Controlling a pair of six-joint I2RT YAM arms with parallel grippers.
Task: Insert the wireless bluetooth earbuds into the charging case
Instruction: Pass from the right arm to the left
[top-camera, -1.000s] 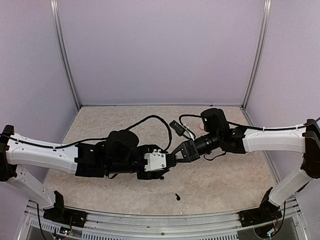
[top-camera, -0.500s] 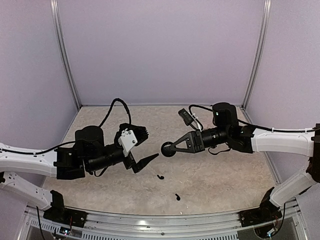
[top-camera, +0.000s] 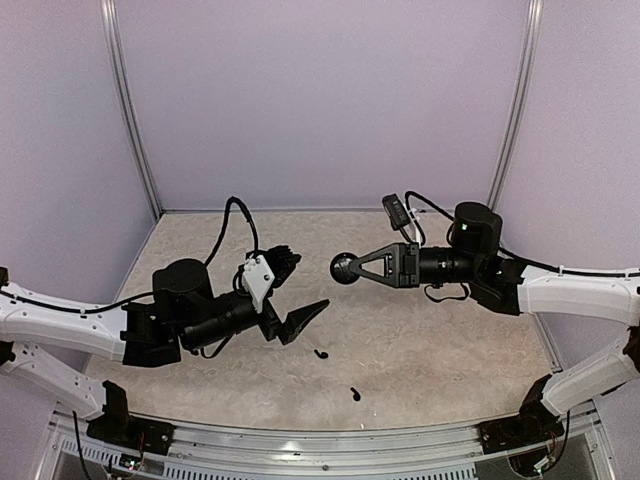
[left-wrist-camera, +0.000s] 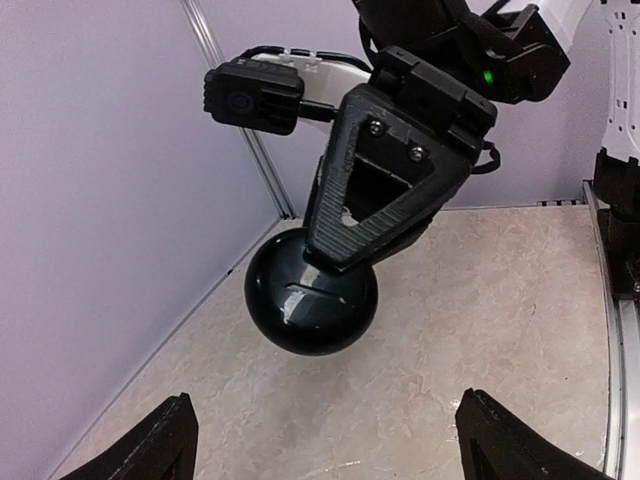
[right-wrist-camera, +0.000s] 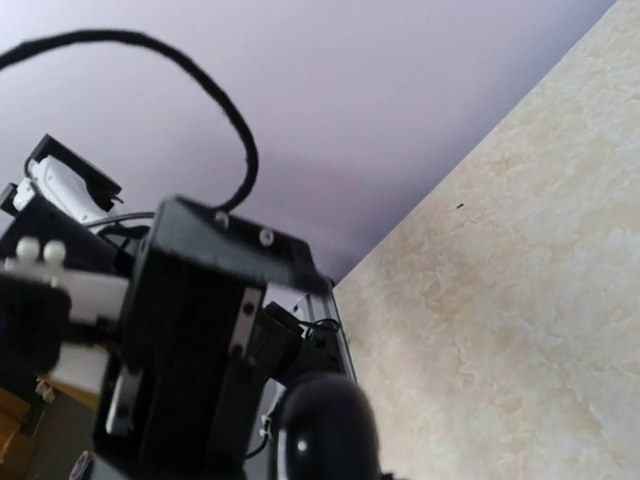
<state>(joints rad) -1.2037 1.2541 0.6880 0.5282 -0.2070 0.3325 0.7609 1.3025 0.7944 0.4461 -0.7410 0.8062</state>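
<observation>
Charging case (left-wrist-camera: 305, 310): glossy, rigid, probably slippery; clamped at its edge by right gripper (top-camera: 358, 267)
Earbuds (top-camera: 320, 353): tiny, light; pinch across body
Left gripper (top-camera: 308, 284): fingers apart, empty

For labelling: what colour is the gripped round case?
The round charging case is glossy black; left wrist view.

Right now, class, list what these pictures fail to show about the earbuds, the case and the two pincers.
Earbuds: top view, too small to tell which way they lie.
Charging case: right wrist view, blurred, cut by the bottom edge.
Right pincer: left wrist view, near finger hides the far one.
Left pincer: left wrist view, only tips show, bottom edge.
</observation>
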